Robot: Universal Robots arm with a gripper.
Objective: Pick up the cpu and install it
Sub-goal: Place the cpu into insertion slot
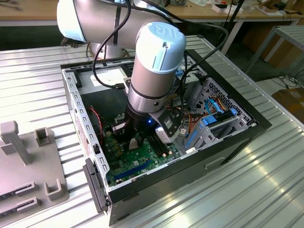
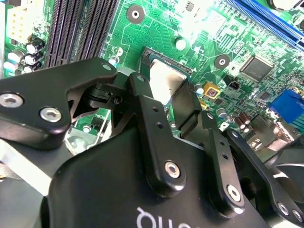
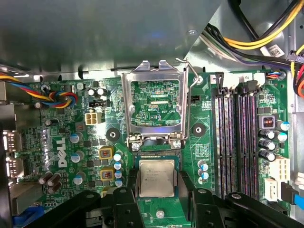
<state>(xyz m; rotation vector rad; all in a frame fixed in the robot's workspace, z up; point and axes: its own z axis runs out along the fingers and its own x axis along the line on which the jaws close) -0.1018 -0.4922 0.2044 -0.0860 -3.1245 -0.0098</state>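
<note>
Black two-fingered gripper [image 3: 156, 194] sits low over the green motherboard [image 3: 204, 137], and it has a grip! Its fingers [image 3: 124, 206] are closed on the small flat square silvery-grey cpu [image 3: 156, 176], one against each of two opposite edges. In the second wrist view the hold shows from behind: dark fingers [image 2: 142, 107] hug the chip's pale metal face [image 2: 164, 80].

And where is the cpu? In the first wrist view it lies level over the socket area, just beside the hinge of the silver metal load frame [image 3: 153, 76], which stands flipped open. Whether the chip is seated or just above the socket, one cannot tell. Long black memory slots [image 3: 237, 142] run alongside, apart from the chip.

Out in the exterior view, the grey robot arm [image 1: 154, 61] reaches straight down into the open black computer case [image 1: 237, 142], which stands on the ribbed metal table [image 1: 266, 190]. The gripper [image 1: 135, 140] is down near the board, about mid-case. A grey fixture plate [image 1: 28, 166] lies at the exterior view's left.
</note>
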